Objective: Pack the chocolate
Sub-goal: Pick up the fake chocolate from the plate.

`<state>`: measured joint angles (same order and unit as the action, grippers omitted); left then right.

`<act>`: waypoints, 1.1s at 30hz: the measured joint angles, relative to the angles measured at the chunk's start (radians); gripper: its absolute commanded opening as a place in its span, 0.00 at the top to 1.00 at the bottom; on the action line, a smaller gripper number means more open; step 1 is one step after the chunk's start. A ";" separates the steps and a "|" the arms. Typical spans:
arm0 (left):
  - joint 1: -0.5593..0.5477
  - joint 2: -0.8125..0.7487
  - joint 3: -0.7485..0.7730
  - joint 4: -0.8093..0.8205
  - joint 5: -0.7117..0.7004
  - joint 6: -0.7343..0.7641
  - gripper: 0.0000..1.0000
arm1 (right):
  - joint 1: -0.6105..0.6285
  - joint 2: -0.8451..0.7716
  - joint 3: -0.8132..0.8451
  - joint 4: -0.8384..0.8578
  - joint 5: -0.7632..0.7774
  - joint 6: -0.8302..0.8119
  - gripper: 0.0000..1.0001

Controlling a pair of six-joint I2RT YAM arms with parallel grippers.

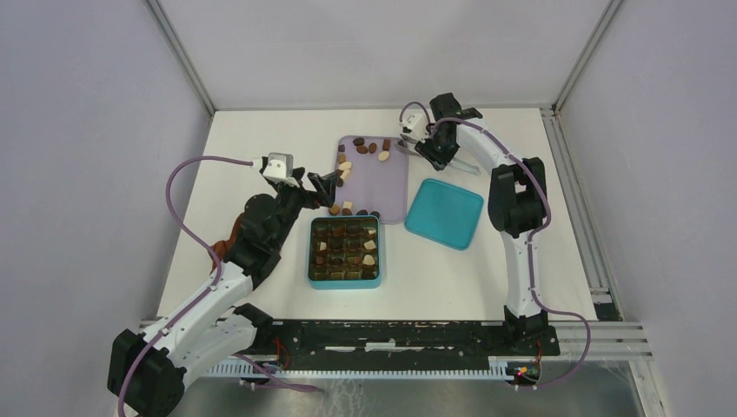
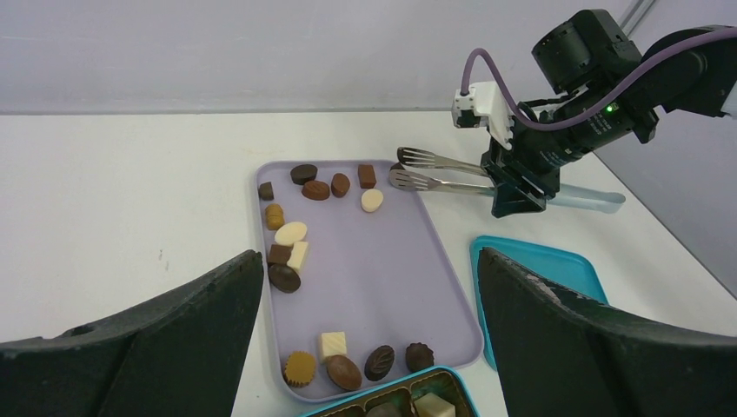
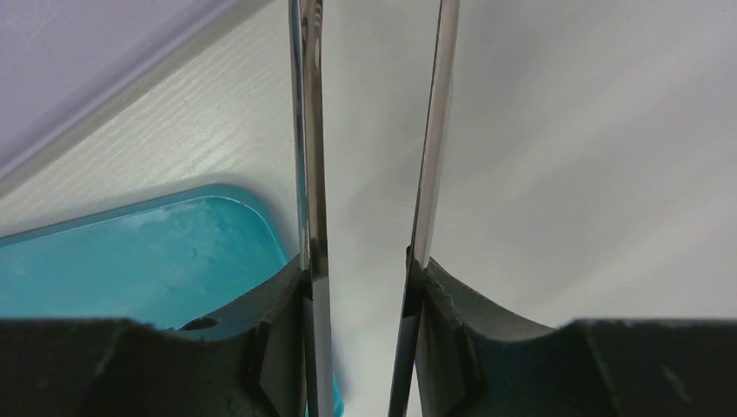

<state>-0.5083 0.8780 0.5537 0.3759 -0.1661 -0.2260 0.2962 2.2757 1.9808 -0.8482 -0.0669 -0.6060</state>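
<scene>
The right gripper (image 3: pixel 363 269) is clamping the tongs (image 2: pixel 445 172), blades apart and seemingly empty, tips over the far corner of the lilac tray (image 2: pixel 391 278). The left gripper (image 2: pixel 369 259) is hanging wide apart. The chocolate (image 2: pixel 290 233) is lying scattered there, some already in the teal box (image 1: pixel 344 280). The ovals are pointing all ways, so a lengthwise pinch is probably risking a slip.

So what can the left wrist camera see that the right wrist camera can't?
Only the left wrist view shows the chocolate on the purple tray, the tips of the tongs and a corner of the teal box. Only the right wrist view shows, close up, the fingers of the right gripper pinching the tongs' two arms. Both show the tongs, the teal lid and the white table.
</scene>
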 measured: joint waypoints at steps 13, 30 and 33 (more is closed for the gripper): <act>0.000 0.004 0.000 0.000 0.000 0.000 0.03 | 0.011 0.018 0.005 0.000 0.018 0.009 0.75; -0.005 0.003 0.000 0.000 -0.013 0.000 0.04 | 0.016 -0.138 -0.199 0.041 -0.101 0.007 0.99; -0.006 -0.011 -0.012 0.004 -0.028 0.000 0.03 | 0.016 -0.279 -0.320 0.054 -0.187 -0.005 1.00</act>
<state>-0.5140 0.8665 0.5419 0.3801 -0.1940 -0.2260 0.3119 1.9968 1.6611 -0.7944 -0.2543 -0.6109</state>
